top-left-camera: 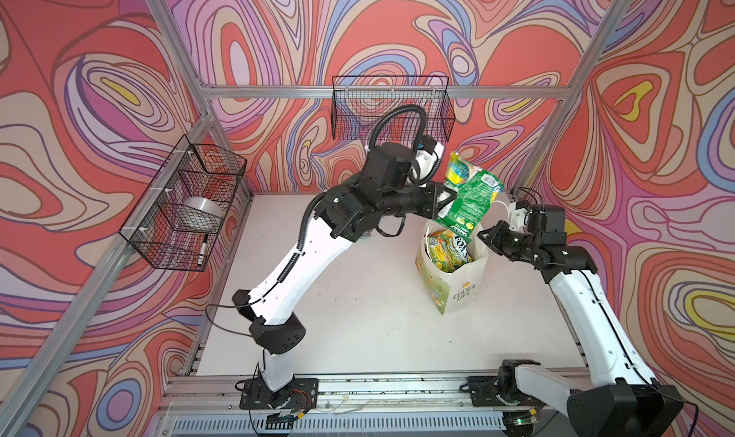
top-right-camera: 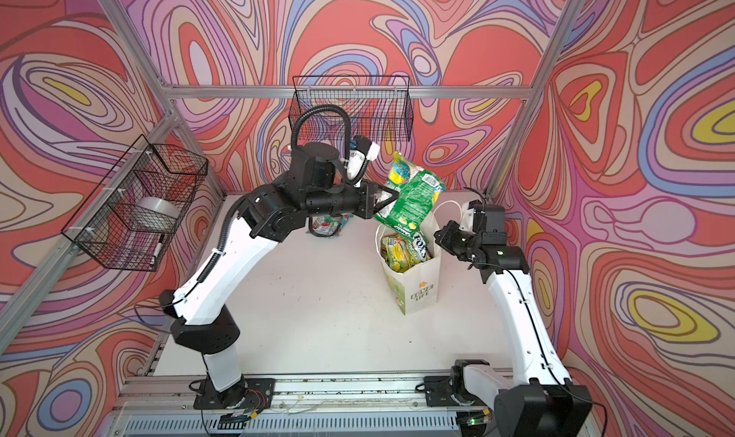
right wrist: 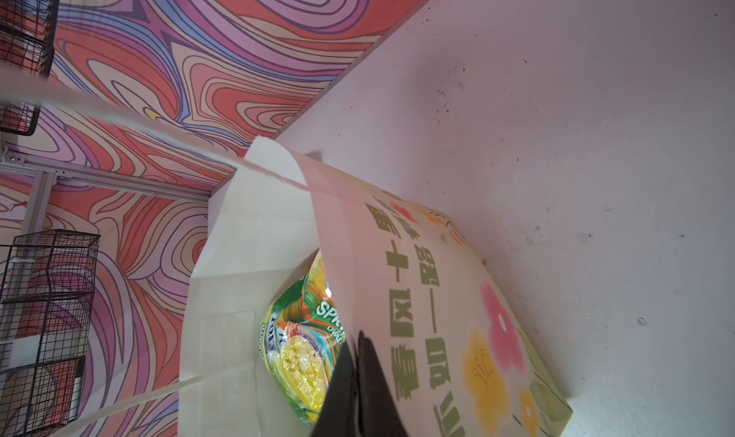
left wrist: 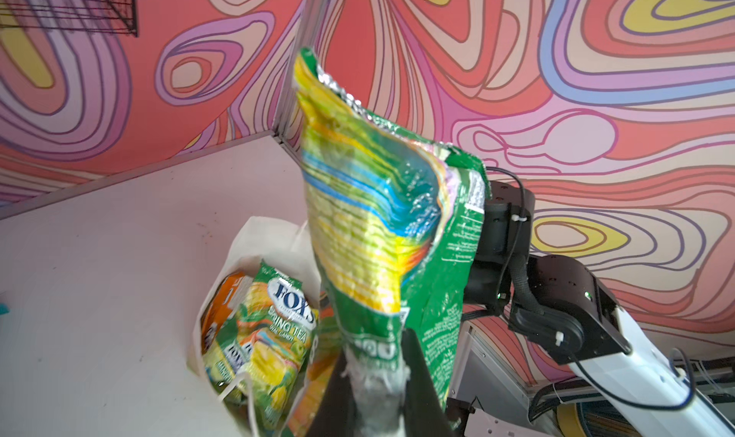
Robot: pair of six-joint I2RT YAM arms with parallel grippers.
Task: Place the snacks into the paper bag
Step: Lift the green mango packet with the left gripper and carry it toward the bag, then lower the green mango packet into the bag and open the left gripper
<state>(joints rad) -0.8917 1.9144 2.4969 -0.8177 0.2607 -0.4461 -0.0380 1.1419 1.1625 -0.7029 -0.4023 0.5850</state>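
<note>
I read "FOX'S", "SPRING TEA" and "OVAL CANDY" on the yellow-green packet inside the paper bag. One face of the bag says "LOVE LIFE"; another bears green Chinese characters. The green packet carries print too fine to read.

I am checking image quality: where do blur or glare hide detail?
Left wrist view: glare on the held glossy packet, blur near the left gripper. Right wrist view: the cord handle is a soft streak. In both top views the paper bag looks fairly sharp.
</note>
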